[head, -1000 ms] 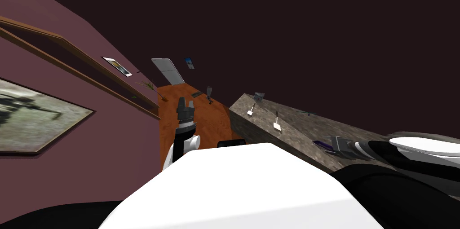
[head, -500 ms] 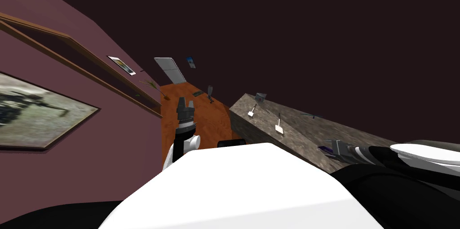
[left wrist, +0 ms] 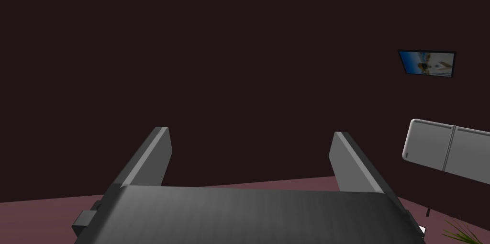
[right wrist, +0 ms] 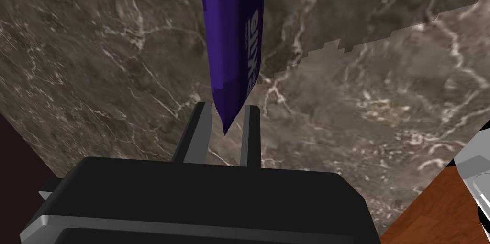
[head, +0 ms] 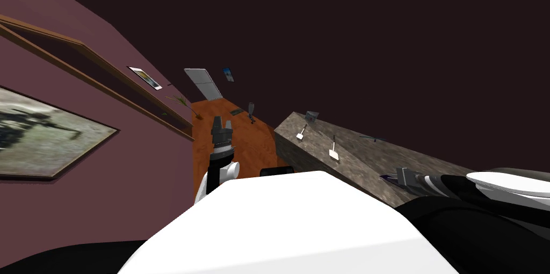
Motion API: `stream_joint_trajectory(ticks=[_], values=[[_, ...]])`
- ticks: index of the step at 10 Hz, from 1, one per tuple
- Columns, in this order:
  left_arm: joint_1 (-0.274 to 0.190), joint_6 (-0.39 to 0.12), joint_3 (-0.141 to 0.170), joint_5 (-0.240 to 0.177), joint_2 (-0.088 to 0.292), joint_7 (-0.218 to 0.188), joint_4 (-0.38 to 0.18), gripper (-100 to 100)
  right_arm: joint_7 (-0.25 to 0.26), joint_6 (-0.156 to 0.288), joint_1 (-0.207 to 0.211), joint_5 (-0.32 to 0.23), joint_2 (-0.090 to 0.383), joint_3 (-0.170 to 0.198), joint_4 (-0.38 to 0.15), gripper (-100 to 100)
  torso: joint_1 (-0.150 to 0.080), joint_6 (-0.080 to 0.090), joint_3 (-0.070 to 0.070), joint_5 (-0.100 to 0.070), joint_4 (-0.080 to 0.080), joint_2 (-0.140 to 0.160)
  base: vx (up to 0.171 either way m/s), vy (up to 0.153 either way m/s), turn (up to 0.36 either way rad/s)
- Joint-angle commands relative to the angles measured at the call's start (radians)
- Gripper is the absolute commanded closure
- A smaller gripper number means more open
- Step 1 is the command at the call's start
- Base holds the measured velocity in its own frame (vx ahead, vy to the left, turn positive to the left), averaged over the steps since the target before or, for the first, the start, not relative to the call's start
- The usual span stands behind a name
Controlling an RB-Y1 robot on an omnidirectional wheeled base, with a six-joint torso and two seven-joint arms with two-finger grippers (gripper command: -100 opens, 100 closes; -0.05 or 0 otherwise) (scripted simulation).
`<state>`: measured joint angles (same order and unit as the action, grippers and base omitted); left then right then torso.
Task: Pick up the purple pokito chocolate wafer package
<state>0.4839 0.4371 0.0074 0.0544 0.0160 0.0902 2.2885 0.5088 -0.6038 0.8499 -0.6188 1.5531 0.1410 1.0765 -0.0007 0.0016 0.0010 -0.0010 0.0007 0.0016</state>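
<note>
The purple wafer package [right wrist: 232,40] lies on the brown marbled counter [right wrist: 95,64], showing white lettering. Its pointed near end sits between the two fingers of my right gripper [right wrist: 227,107], with a gap on both sides. In the head view the right gripper [head: 392,178] reaches over the counter [head: 349,147] from the right, and a purple tip of the package [head: 384,177] pokes out past it. My left gripper [head: 221,123] is held up in front of my chest over the wooden floor, open and empty [left wrist: 249,136].
Two small white items [head: 333,153] [head: 300,135] and a dark object [head: 310,115] stand farther along the counter. Orange wooden floor [head: 241,142] runs between the counter and the purple wall [head: 134,142]. A grey fridge [head: 203,84] stands at the far end.
The right gripper's fingers have come closer together from wide open but are still apart around the package's end. My view shifted slightly a second ago and has been still since. The left arm has not moved.
</note>
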Motion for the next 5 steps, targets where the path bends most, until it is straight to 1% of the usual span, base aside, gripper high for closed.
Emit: stream_joint_trajectory(ticks=[1, 2, 3, 4, 5], values=[[0.000, 0.000, 0.000, 0.000, 0.000, 0.000, 0.000, 0, 0.000, 0.000, 0.000, 0.000, 0.000, 0.000, 0.000, 0, 0.000, 0.000, 0.000, 0.000, 0.000, 0.000, 0.000, 0.000, 0.000], [0.000, 0.000, 0.000, 0.000, 0.000, 0.000, 0.000, 0, -0.009, -0.027, -0.011, 0.002, 0.028, -0.003, -0.011, 100, 0.000, 0.000, 0.000, 0.000, 0.000, 0.000, -0.019, 0.021, -0.113], [0.000, 0.000, 0.000, 0.000, 0.000, 0.000, 0.000, 0, -0.013, -0.034, -0.007, 0.005, 0.041, -0.009, -0.010, 100, 0.001, 0.001, 0.001, 0.001, 0.000, 0.001, -0.032, 0.036, -0.119], [0.000, 0.000, 0.000, 0.000, 0.000, 0.000, 0.000, 0, -0.004, -0.023, 0.006, 0.009, 0.032, -0.015, -0.004, 100, 0.003, 0.001, 0.001, 0.001, 0.000, 0.002, -0.015, 0.017, -0.023], [0.000, 0.000, 0.000, 0.000, 0.000, 0.000, 0.000, 0, -0.005, -0.024, 0.008, 0.009, 0.034, -0.016, -0.003, 0, 0.002, 0.000, 0.001, 0.001, 0.000, 0.002, 0.000, 0.000, 0.000]])
